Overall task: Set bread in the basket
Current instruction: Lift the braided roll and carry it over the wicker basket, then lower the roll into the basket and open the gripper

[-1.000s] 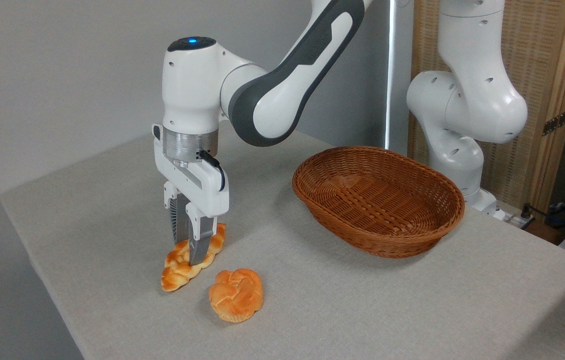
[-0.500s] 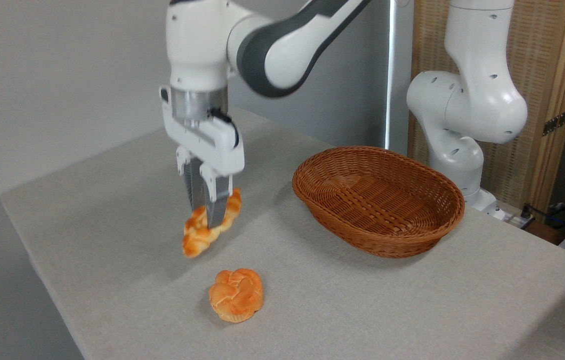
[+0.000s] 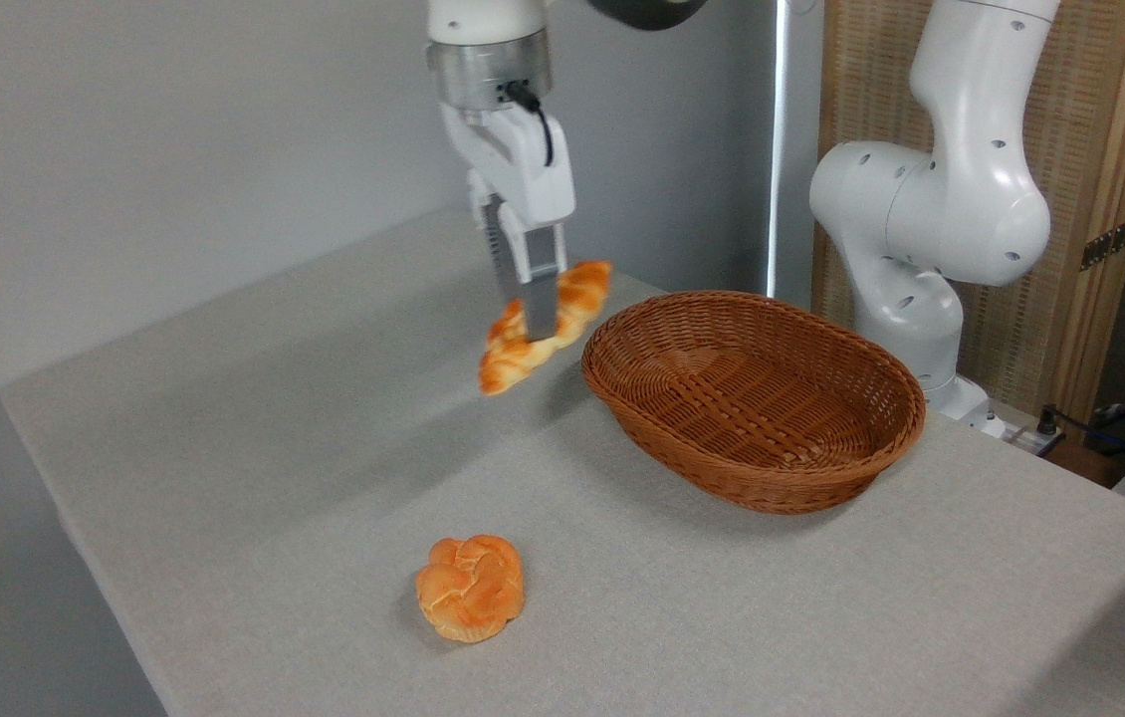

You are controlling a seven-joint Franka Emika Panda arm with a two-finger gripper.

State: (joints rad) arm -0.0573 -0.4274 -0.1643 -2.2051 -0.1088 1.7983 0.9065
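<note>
The bread (image 3: 513, 360), a long braided golden-orange loaf with pointed ends, hangs in the air well above the table, tilted with its left end lower. My gripper (image 3: 535, 324) is shut on its middle, fingers pointing down. The loaf sits just left of the basket's left rim. The basket (image 3: 801, 458) is an oval brown woven wicker one, shallow and empty, standing on the table to the right of centre.
A round knotted orange bun (image 3: 471, 586) lies on the grey table (image 3: 254, 468) near the front. The arm's white base (image 3: 921, 229) rises behind the basket. The table's left edge is well away from the bun.
The gripper has lifted the bread off the table and carried it up and to the right, from beside the bun to the basket's left rim. The bun and basket have not moved.
</note>
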